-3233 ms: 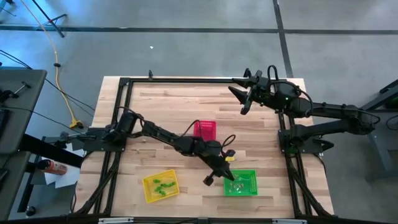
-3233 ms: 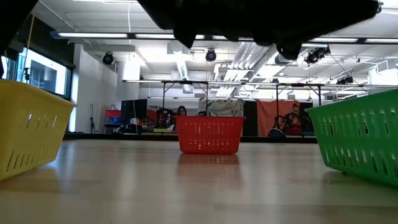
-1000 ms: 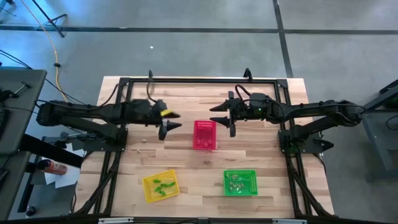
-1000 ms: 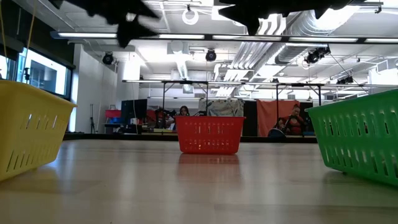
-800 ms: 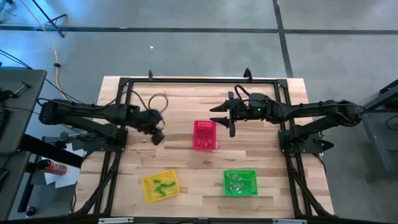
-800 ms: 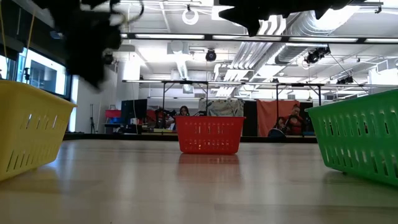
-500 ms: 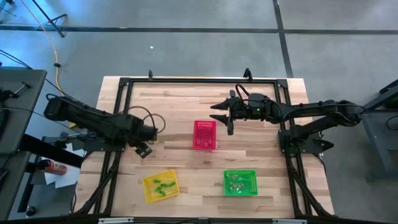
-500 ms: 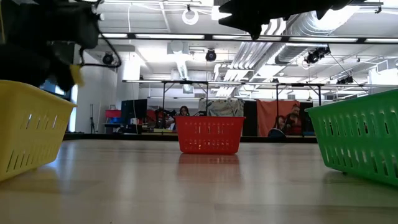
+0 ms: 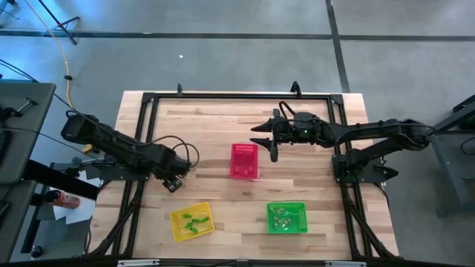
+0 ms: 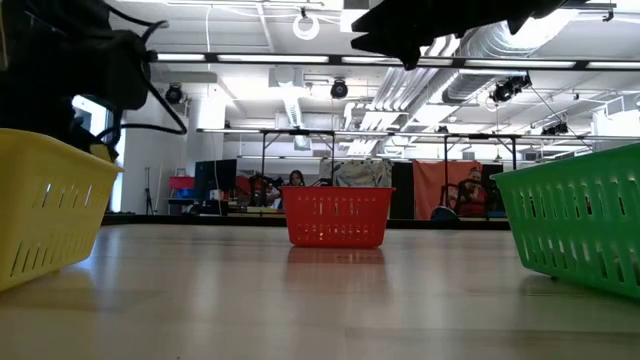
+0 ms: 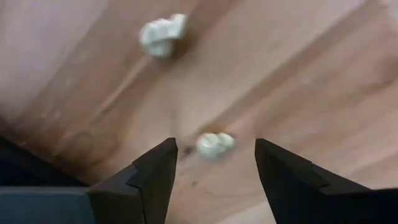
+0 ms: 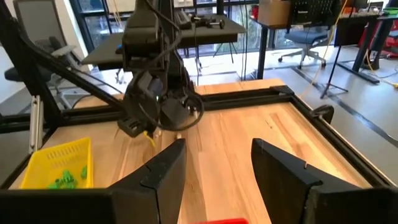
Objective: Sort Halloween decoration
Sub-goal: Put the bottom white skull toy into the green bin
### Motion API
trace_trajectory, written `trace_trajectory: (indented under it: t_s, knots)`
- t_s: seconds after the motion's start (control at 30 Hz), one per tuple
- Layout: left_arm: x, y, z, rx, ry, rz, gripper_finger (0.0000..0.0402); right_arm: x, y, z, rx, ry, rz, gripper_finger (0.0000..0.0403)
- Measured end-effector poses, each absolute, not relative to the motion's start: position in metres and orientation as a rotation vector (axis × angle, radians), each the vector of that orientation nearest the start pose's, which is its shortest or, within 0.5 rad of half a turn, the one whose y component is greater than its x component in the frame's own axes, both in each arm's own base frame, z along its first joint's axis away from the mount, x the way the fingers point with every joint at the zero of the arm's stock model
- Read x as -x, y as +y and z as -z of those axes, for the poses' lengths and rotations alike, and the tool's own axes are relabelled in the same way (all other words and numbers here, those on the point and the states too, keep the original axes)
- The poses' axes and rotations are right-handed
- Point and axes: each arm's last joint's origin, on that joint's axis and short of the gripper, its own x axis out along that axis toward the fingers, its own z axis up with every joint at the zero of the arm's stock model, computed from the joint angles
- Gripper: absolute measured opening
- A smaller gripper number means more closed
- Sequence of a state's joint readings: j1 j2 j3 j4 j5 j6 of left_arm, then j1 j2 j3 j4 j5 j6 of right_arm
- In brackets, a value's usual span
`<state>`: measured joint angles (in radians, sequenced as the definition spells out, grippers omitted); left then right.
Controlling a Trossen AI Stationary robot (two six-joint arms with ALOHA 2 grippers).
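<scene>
1. Left wrist view puts the left gripper (image 11: 214, 165) low over the bare wood, fingers spread apart with nothing between them but air; one pale trinket (image 11: 214, 144) lies on the boards in the gap, and a second pale trinket (image 11: 161, 34) lies farther off on the same boards.
2. From above, the left gripper (image 9: 173, 180) sits near the table's left edge, just above the yellow basket (image 9: 191, 222); the two pale pieces are too small to pick out there.
3. The right gripper (image 9: 266, 139) hangs over the far middle of the table (image 9: 312, 185), beside the pink-red basket (image 9: 244, 160), fingers parted and empty.
4. The right wrist view looks across the boards to the left arm (image 12: 155, 87) bent down toward the wood, with the yellow basket (image 12: 59, 163) and its green trinkets (image 12: 68, 178) to one side.
5. Overhead, green trinkets (image 9: 193, 222) lie in the yellow basket, and more small pieces (image 9: 280, 216) lie in the green basket (image 9: 286, 217), though their colours are hard to tell.
6. At table height, the yellow basket (image 10: 50, 205), red basket (image 10: 337, 216) and green basket (image 10: 580, 230) hide their contents behind mesh walls; both arms show only as dark shapes along the top, and people (image 10: 470, 195) sit blurred in the room behind.
</scene>
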<state>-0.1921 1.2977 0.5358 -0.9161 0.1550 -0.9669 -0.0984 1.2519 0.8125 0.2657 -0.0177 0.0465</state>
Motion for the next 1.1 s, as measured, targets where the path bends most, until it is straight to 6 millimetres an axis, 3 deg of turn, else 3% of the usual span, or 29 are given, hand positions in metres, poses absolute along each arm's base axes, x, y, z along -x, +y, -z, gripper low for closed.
trace_trajectory:
  t_s: [0.47,0.87,1.1]
  knots:
    - [-0.1578,-0.0349,-0.1293,0.658,1.68,-0.569,0.0196,-0.2831,-0.0274,-0.2819,-0.063,0.188,0.085,0.0177]
    - [-0.1591,-0.0359,-0.1288,0.678,1.677,-0.548,0.0097,-0.2831,-0.0274,-0.2819,-0.063,0.188,0.085,0.0177]
    - [-0.1587,-0.0361,-0.1299,0.695,1.679,-0.535,0.0061,-0.2831,-0.0274,-0.2818,-0.063,0.188,0.085,0.0177]
